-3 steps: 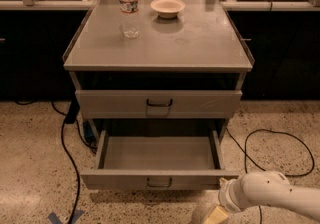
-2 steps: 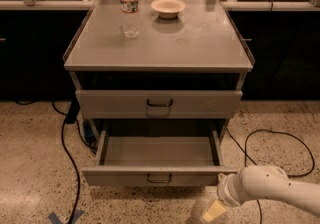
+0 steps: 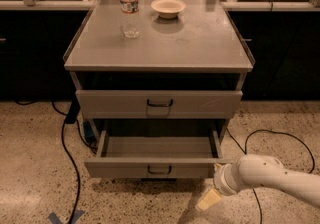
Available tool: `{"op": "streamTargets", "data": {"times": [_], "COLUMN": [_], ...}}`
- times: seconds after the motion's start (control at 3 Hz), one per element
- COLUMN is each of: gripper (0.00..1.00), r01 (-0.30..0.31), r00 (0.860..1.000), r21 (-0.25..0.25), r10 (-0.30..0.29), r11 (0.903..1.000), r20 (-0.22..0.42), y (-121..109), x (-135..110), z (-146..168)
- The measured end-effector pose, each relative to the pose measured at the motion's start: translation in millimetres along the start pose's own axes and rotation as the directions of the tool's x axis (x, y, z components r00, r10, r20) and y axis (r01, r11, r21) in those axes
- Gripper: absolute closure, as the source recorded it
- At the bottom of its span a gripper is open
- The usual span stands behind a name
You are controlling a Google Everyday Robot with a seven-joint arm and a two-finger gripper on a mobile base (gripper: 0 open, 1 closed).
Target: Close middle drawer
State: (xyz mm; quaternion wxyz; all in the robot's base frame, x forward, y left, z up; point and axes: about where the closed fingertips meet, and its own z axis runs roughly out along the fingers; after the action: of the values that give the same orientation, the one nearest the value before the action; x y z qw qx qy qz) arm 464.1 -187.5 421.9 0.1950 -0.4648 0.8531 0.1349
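Note:
The middle drawer (image 3: 155, 169) is a grey metal drawer with a small dark loop handle (image 3: 159, 170). It stands pulled out of the cabinet, and its shallow grey tray (image 3: 159, 147) is bare. The top drawer (image 3: 160, 104) above it is pushed in. My gripper (image 3: 208, 200) hangs low at the right, just below and in front of the open drawer's right front corner. It comes off a white arm (image 3: 270, 178) that enters from the right edge. The gripper is close to the drawer front; I cannot tell if it touches.
A water bottle (image 3: 129, 8) and a small cream bowl (image 3: 168, 7) stand on the cabinet top (image 3: 200, 43). Black cables lie on the speckled floor at the left (image 3: 65, 148) and right (image 3: 265, 135). Blue tape (image 3: 62, 216) marks the floor at the lower left.
My arm and gripper have moved left and a little up, closer to the open drawer's right front corner. The drawer has moved part way back in.

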Motion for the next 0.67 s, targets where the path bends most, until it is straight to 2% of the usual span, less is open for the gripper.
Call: {"op": "streamTargets", "data": {"times": [0.67], "gripper": [0.00], "r01": [0.001], "r00": [1.000], "r21": [-0.067], "r10": [0.002], "r11": [0.9977], "r20": [0.031], "y": [-14], "x": [-21], "z": [31]}}
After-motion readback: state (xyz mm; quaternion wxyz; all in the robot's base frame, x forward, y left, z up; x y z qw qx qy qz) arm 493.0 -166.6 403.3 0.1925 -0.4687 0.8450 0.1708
